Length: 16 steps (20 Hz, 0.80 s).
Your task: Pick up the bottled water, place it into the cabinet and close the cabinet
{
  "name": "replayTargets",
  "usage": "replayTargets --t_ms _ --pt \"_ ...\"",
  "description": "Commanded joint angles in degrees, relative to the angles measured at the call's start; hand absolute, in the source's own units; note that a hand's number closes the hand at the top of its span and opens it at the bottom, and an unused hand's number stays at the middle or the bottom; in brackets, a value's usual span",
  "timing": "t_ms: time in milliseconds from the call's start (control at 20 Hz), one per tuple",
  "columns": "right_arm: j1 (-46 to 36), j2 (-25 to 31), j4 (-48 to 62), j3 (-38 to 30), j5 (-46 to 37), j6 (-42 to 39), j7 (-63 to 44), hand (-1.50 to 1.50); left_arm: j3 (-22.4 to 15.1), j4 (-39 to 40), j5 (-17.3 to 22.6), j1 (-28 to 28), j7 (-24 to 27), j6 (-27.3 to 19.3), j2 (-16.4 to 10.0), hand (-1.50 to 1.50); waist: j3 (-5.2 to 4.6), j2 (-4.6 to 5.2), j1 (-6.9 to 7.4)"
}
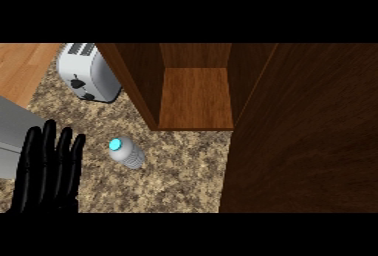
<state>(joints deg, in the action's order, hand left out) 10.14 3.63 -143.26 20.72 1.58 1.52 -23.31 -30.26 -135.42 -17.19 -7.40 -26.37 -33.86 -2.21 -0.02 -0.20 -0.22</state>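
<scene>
Standing on the speckled granite counter [177,170], out in the open middle of it, is the bottled water [127,154]: cyan cap on top, ribbed pale body below, and clear of everything around it. Over the counter's near left part we've got the left hand [46,170], black, fingers straight and pointing up, spread just a little, with no hold on anything. It sits near the bottle, a strip of bare granite showing between the two.

At the counter's far side the wooden cabinet [196,97] is wide open, its warm brown floor panel and side walls in plain view. The bottle is outside it, on the granite just in front of the cabinet's left wall. The cabinet door [303,135] is swung out toward us, a big dark slab of wood covering the whole right side of the counter.

Far left corner now: a white and silver toaster [87,72], slots up, dark knobs on its face, just beside the cabinet's left wall. Past the counter's left edge there's a wedge of light wooden floor [26,67], and lower down a flat grey surface [11,135] that I can't identify.
</scene>
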Motion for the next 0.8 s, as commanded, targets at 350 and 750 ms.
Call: replayTargets --t_ms 350,750 --pt "6.9 3.2 -10.5 5.6 -5.3 1.2 -0.7 -1.50 8.9 3.0 4.2 2.4 0.9 1.8 -1.3 -1.50 0.00 -0.05 -0.75" --pt "-2.4 3.4 -11.9 3.3 -3.9 4.6 -10.1 -1.50 20.0 14.8 15.9 2.6 9.1 6.0 -2.8 -1.50 -0.11 0.11 -0.38"
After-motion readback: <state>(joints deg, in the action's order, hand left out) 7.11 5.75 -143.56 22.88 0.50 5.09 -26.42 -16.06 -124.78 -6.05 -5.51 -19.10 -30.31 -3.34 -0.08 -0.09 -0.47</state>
